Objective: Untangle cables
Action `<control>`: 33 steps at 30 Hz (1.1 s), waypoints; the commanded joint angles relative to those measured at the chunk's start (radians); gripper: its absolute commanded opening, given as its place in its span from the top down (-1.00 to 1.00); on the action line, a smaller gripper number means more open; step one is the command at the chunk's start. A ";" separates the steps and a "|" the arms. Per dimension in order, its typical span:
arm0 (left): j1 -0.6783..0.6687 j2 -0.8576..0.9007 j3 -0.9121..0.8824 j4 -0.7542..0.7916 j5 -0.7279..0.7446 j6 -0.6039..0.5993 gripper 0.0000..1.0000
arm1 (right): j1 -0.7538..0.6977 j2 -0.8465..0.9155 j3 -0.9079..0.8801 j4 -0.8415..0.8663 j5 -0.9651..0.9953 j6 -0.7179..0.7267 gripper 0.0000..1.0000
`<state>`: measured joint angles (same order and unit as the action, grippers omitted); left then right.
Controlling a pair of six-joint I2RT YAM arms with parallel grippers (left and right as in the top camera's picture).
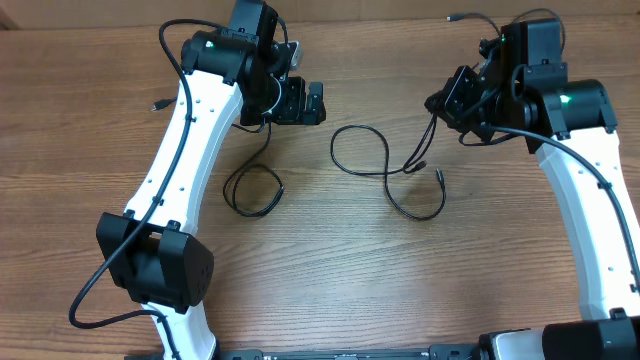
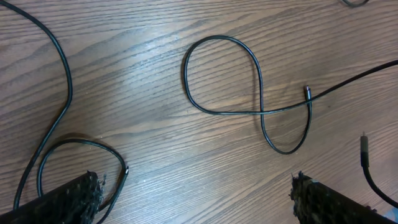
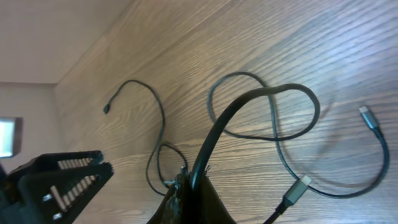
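Overhead, the right tool [image 1: 452,108] is pinched shut on a black cable [image 3: 214,134] that seems to run down into a self-crossing loop [image 2: 219,38] on the surface [image 1: 330,290]. The left tool [image 1: 305,103] gapes wide, empty. A second cable [image 2: 74,141] curls apart beside the left arm [image 1: 190,150]. The two look separated; that crossing remains.

Wood-grain brown tabletop [image 2: 143,62] fills the view. Dead centre, a thin black cable [image 2: 219,38] sweeps in from the right edge, curls into a round loop, crosses itself, hooks back up and ends in a small plug right beside its own run. A second thin black cord [image 2: 65,93] snakes down the left side and curls near the bottom. The left hand [image 2: 196,190] is spread wide, its dark padded fingers [image 2: 68,199] at the lower corners, gripping nothing.
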<state>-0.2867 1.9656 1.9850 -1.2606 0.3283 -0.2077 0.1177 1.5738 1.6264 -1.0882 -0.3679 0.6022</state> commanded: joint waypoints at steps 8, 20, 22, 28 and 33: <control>-0.002 -0.007 0.024 0.001 -0.007 -0.010 -0.99 | 0.001 0.078 -0.005 -0.051 0.151 -0.004 0.93; -0.002 -0.007 0.024 0.001 -0.007 -0.010 -0.99 | -0.006 0.150 0.008 -0.088 0.259 -0.005 0.93; -0.002 -0.007 0.024 0.001 -0.007 -0.010 -0.99 | -0.020 0.143 0.031 -0.089 0.282 -0.026 0.93; -0.002 -0.007 0.024 0.001 -0.007 -0.010 -0.99 | -0.113 0.125 0.150 -0.101 0.429 -0.034 0.93; -0.002 -0.007 0.024 0.001 -0.007 -0.010 -0.99 | -0.225 0.106 0.289 -0.142 0.573 -0.035 0.92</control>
<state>-0.2867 1.9656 1.9850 -1.2606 0.3279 -0.2077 -0.0711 1.7325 1.8496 -1.2251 0.0860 0.5747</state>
